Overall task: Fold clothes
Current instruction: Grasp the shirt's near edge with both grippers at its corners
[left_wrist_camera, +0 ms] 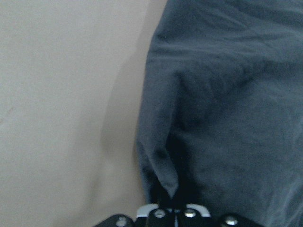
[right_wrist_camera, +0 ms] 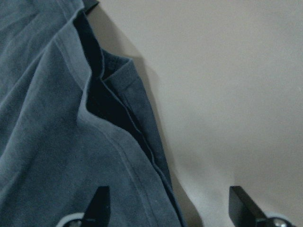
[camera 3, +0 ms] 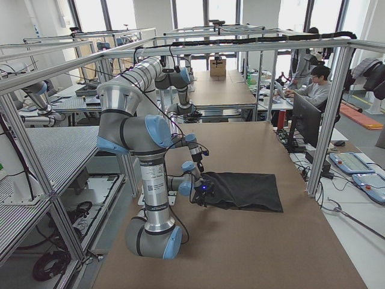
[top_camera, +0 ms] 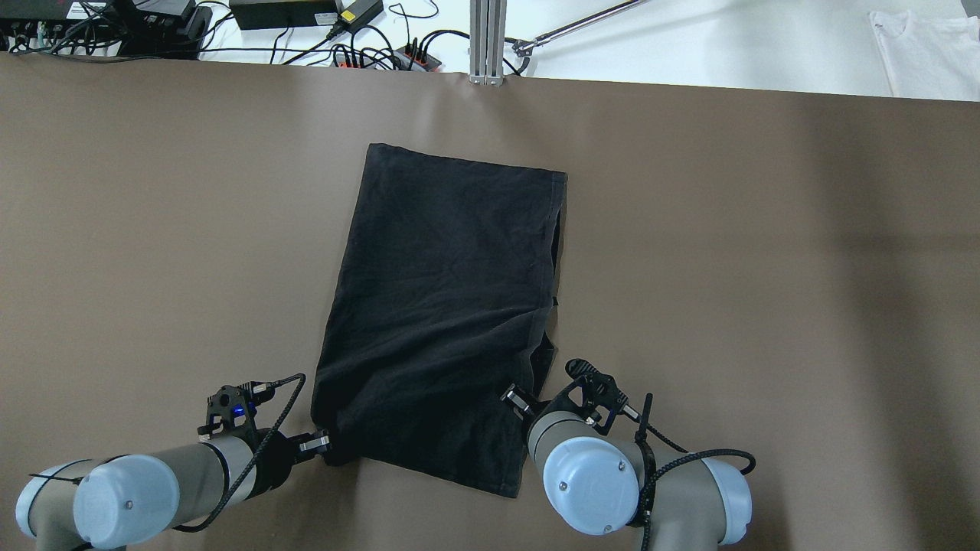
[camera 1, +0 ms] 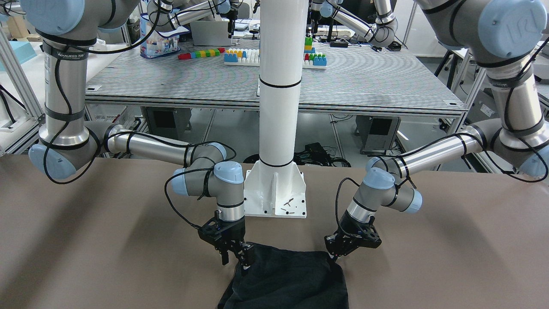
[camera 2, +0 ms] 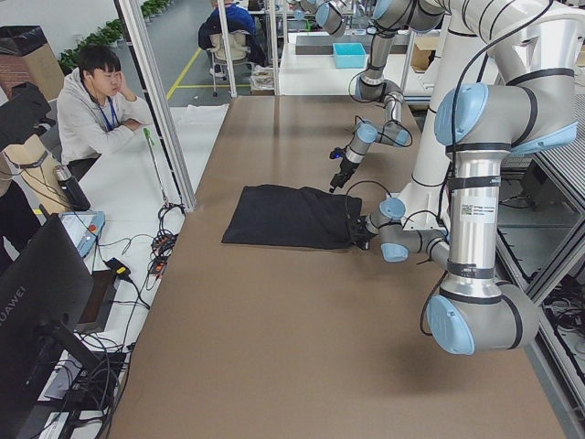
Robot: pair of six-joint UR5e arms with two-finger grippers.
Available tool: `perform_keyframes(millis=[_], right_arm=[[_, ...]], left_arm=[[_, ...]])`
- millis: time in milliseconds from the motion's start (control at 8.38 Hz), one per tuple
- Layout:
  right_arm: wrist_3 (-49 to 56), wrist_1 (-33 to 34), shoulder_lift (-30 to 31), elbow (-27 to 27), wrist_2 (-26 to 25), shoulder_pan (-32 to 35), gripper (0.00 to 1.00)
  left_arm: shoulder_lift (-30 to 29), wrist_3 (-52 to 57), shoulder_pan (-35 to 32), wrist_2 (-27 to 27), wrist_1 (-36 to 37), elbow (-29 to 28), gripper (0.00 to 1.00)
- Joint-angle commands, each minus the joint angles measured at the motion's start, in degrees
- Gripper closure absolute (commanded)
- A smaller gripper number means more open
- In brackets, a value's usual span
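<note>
I see a plain black rectangular cloth of soft, finely textured fabric lying on the matte brown table, between the two arms and in front of the glossy white round pillar. Its far end lies flat and smooth, while the end near the robot is rumpled into shallow diagonal creases. Along the side toward the right arm a stitched hem shows. There the layers part a little, and an under layer peeks out darker beneath the top one. The left gripper sits at the cloth's near corner on its side, its jaws pressed together with that corner pinched between them and gathered into a narrow point. The right gripper hangs at the other near corner with its jaws spread, one black finger above the fabric and the other above bare table, with the hemmed edge running between them. I cannot tell whether either finger touches. A black band on the right arm's silver upright link reads "WANJEED", and the back of a dark monitor beside the table reads "HUAWEI".
</note>
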State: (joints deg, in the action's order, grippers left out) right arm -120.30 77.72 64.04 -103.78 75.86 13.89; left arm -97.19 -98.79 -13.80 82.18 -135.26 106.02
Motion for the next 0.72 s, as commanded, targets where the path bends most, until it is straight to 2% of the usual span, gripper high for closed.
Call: perform_keyframes(millis=[0, 119, 239, 597], right_arm=[[-4.4, -0.3, -0.2, 1.3, -0.8, -0.9, 0.27], [-5.5, -0.4, -0.7, 1.3, -1.6, -0.9, 0.37], [-5.7, -0.4, -0.9, 1.5, -2.8, -0.9, 0.37], [-5.7, -0.2, -1.8, 3.4, -2.8, -1.0, 0.27]], left_arm=[[0.0, 0.0, 0.0, -0.1, 0.1, -0.1, 1.0], [0.1, 0.0, 0.0, -0.3, 0.0, -0.1, 1.0], [0.0, 0.0, 0.5, -0.8, 0.0, 0.0, 1.0], [0.1, 0.0, 1.1, -1.9, 0.0, 0.0, 1.0]])
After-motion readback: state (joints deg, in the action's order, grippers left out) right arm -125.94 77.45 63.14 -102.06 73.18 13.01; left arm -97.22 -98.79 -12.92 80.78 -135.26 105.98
